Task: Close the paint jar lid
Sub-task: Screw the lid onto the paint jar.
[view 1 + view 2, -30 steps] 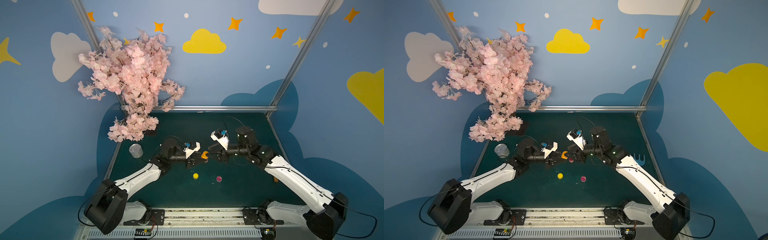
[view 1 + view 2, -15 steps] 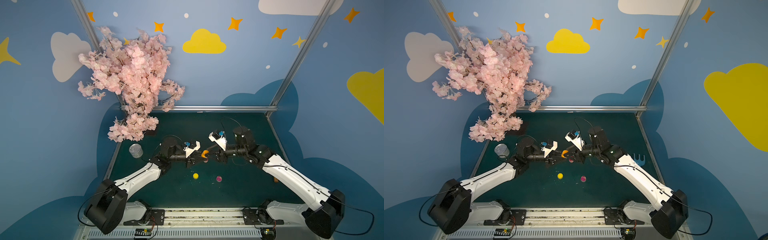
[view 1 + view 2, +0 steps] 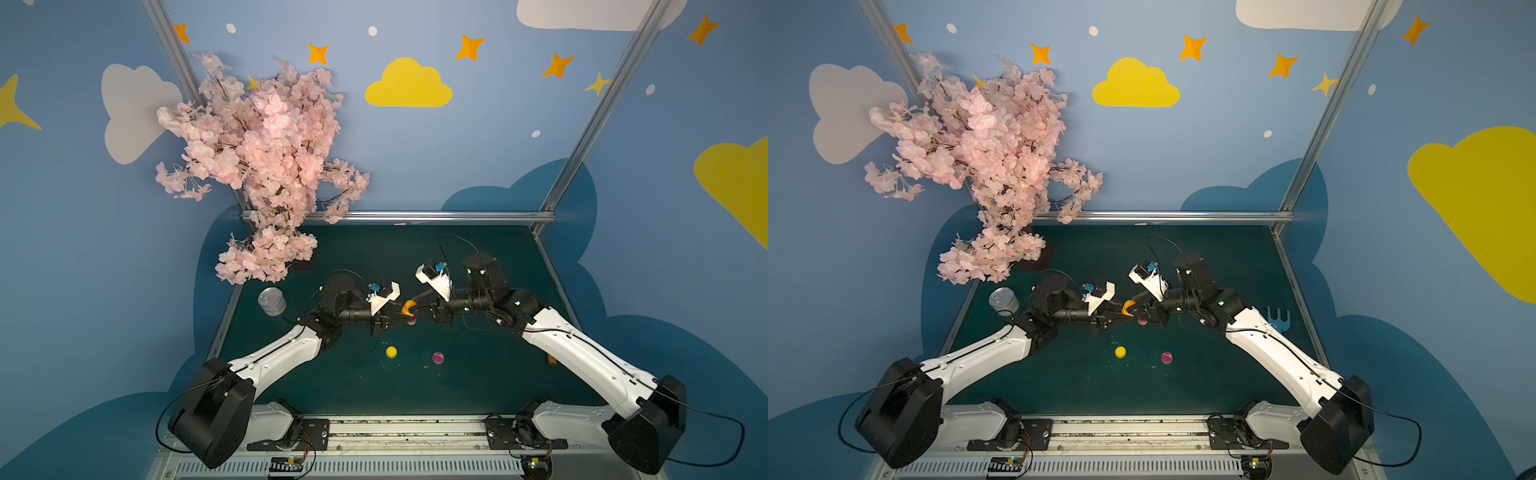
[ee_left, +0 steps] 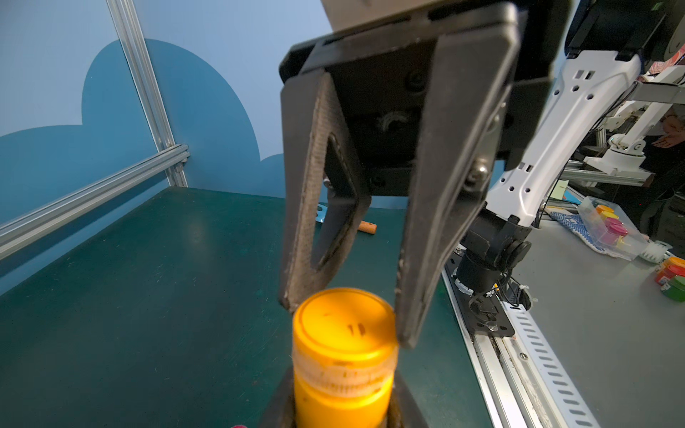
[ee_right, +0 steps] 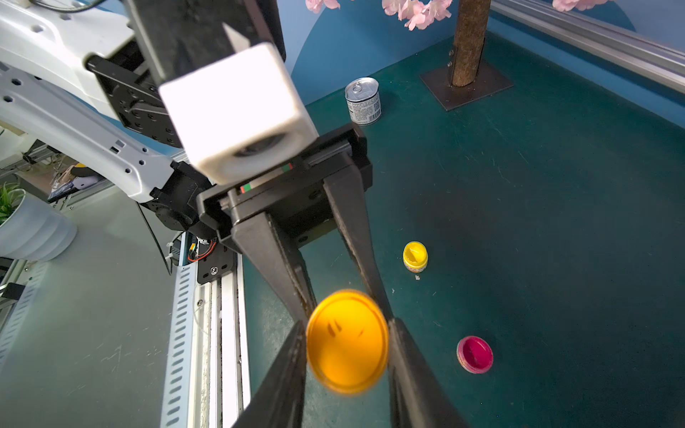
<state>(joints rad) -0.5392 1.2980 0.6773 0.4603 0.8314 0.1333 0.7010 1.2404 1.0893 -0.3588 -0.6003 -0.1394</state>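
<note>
Left end effector [image 5: 344,313] clamps orange jar [image 4: 343,400]; right end effector [image 4: 346,320] seemingly pinching lid [image 5: 347,344], slightly blurred.

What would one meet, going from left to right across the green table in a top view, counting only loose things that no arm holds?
Tin can → yellow paint jar → back pink paint jar → front pink paint jar → blue fork-like tool with brown handle.

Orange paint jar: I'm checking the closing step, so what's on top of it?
The orange lid sits on the jar, with the right gripper pinching its rim. The lid covers the mouth, so the inside cannot be seen.
</note>
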